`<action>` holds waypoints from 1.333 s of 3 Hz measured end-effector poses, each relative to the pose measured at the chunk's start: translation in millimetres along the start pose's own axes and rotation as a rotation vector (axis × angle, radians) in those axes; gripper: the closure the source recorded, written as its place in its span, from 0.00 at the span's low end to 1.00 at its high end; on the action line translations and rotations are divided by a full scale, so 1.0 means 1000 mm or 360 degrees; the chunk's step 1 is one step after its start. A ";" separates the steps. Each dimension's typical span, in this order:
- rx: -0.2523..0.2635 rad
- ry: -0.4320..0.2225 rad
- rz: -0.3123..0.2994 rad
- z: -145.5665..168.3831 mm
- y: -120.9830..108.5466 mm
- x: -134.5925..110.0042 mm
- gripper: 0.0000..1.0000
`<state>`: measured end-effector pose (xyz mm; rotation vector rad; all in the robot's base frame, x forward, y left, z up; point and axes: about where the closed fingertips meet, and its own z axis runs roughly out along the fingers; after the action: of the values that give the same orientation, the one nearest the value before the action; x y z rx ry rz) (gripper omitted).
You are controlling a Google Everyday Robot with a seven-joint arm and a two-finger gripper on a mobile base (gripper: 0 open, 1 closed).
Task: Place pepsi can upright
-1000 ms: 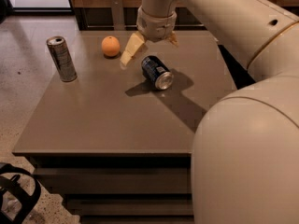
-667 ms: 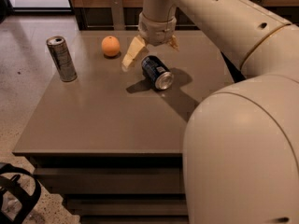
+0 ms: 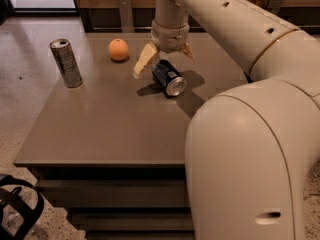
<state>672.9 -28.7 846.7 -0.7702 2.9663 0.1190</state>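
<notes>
The claw (image 3: pixel 163 60) has sunk a little closer to the worktop (image 3: pixel 100 134) since a second ago, and the arm's big pale elbow has swung in to fill more of the near right side. The pepsi can (image 3: pixel 168 77) has not shifted at all. To my eye that means the reach is nearly over and the grasp has not yet begun.

The claw is open, with its 2 fingers spread wide. The left one (image 3: pixel 141 60) slants down just beside the can, and the right one shows only as a small tip past the wrist. Neither seems to be touching the can.

The can lies on its side toward the back of the worktop, right under the claw. Its long axis runs diagonally from far left to near right, with 1 shiny silver end facing the near right corner. It will have to be turned a quarter turn to stand on an end.

A tall silver-grey can (image 3: pixel 66 63) stands upright well off to the left, with an orange (image 3: pixel 118 49) between it and the claw.
</notes>
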 end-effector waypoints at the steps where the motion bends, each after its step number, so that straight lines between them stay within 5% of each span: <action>1: 0.0003 0.0017 0.0032 0.006 -0.003 0.000 0.17; 4: -0.0002 -0.0016 0.0042 0.016 -0.003 -0.010 0.85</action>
<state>683.7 -24.8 831.5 -0.7285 2.9678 0.1259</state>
